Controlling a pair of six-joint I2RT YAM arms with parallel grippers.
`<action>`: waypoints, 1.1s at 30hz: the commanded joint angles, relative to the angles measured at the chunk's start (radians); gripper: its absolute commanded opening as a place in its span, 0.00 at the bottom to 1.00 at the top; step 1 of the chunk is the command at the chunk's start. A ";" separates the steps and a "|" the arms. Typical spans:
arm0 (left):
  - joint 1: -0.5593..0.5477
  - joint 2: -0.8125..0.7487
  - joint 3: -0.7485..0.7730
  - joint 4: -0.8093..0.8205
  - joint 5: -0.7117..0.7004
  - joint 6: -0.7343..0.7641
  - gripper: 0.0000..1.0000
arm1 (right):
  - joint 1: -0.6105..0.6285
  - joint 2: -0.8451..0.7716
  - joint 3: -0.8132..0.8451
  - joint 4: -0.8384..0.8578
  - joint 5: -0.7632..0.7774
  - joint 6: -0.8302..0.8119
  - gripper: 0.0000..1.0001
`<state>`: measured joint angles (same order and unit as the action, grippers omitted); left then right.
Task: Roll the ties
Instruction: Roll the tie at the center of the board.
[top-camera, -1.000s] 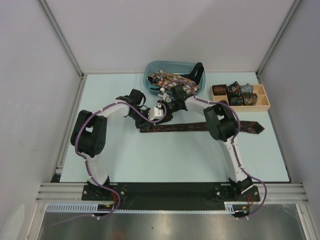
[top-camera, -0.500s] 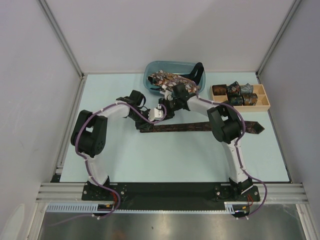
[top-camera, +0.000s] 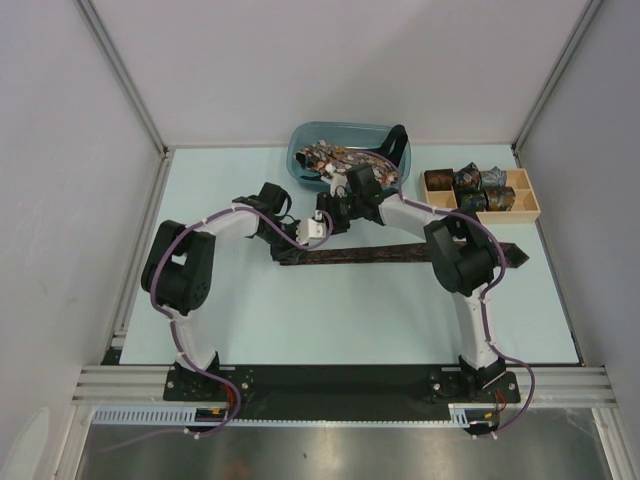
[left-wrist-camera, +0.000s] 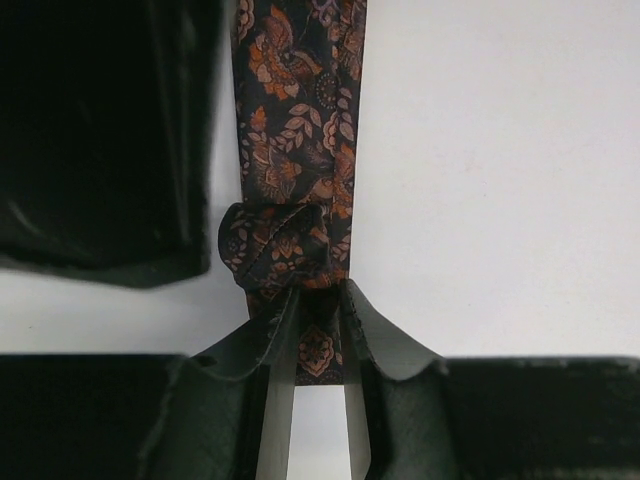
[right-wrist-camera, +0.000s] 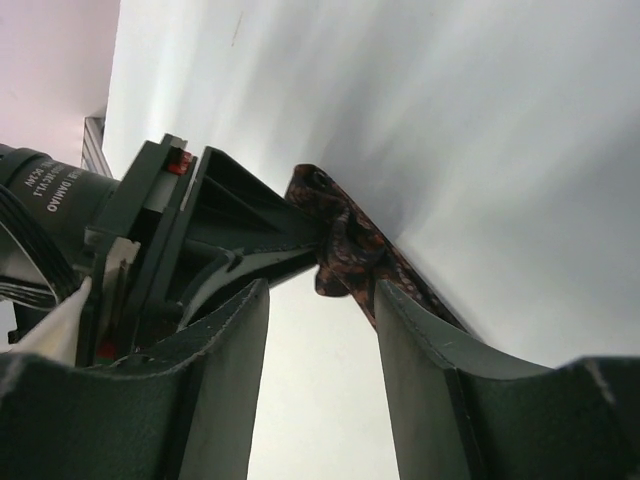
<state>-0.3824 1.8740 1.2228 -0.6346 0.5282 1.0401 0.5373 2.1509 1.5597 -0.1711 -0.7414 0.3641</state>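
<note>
A dark brown tie (top-camera: 380, 254) with an orange floral print lies stretched across the table. In the left wrist view its narrow end is wound into a small coil (left-wrist-camera: 280, 250). My left gripper (left-wrist-camera: 318, 300) is shut on the tie's tip just behind that coil, at the tie's left end (top-camera: 288, 250). My right gripper (right-wrist-camera: 320, 290) is open, its fingers (right-wrist-camera: 230, 360) just short of the coil (right-wrist-camera: 345, 250), with nothing between them. From above, the right gripper (top-camera: 330, 222) hovers beside the left one. The right arm's elbow hides part of the tie's wide end.
A blue bin (top-camera: 300, 138) at the back holds a heap of loose ties (top-camera: 340, 160). A wooden compartment tray (top-camera: 530, 205) at the back right holds several coiled ties (top-camera: 468, 180). Grey walls enclose the table on three sides.
The right arm's elbow has swung to the right over the tie's wide end, and the right jaws have widened slightly. The left gripper keeps its hold on the narrow end.
</note>
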 joint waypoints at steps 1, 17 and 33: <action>-0.007 -0.035 -0.008 0.003 0.026 0.014 0.28 | 0.036 0.021 -0.003 0.073 0.019 0.035 0.51; -0.007 -0.044 -0.019 0.010 0.032 0.014 0.29 | 0.081 0.040 -0.013 0.038 0.063 0.015 0.46; 0.013 -0.059 -0.037 0.035 0.041 -0.012 0.43 | 0.064 0.076 -0.004 -0.014 0.073 0.019 0.12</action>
<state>-0.3824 1.8553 1.1931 -0.6109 0.5301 1.0454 0.6071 2.2292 1.5467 -0.1680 -0.6739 0.3885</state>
